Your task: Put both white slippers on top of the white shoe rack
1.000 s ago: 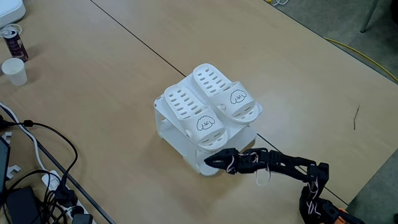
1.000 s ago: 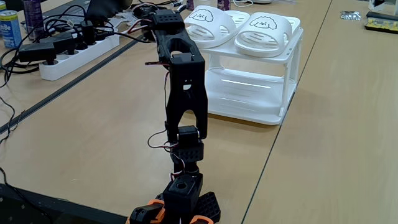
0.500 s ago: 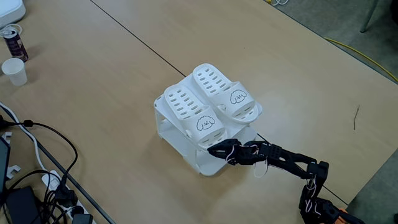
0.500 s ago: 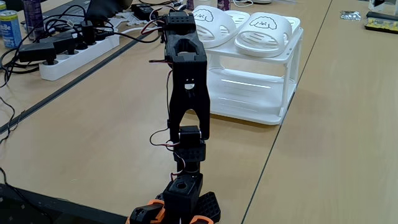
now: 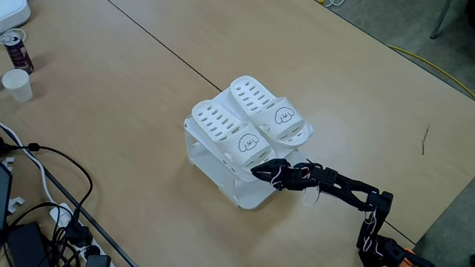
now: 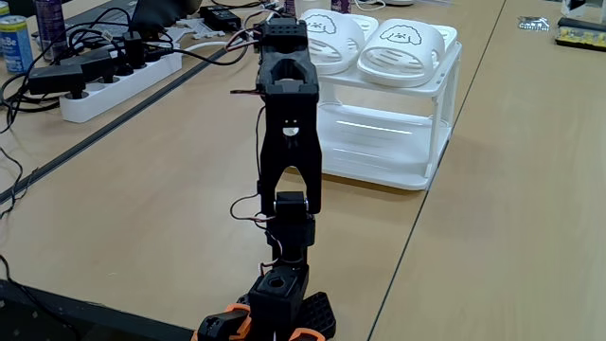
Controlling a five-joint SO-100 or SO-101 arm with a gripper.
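I see both slippers (image 5: 249, 122) lying side by side on top of the rack (image 5: 215, 165), which stands mid-table with bare tabletop (image 5: 111, 96) all round it; cables (image 5: 44, 208) and a power strip (image 6: 114, 76) sit well off to one side. They are white with rows of oval holes and a puppy face. My gripper (image 5: 257, 170) is at the nearer slipper's toe, and its jaws are shut on nothing.

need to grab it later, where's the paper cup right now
In a fixed view, the white paper cup stands at the table's far left edge, just below the dark drink can, well away from the shoe rack.
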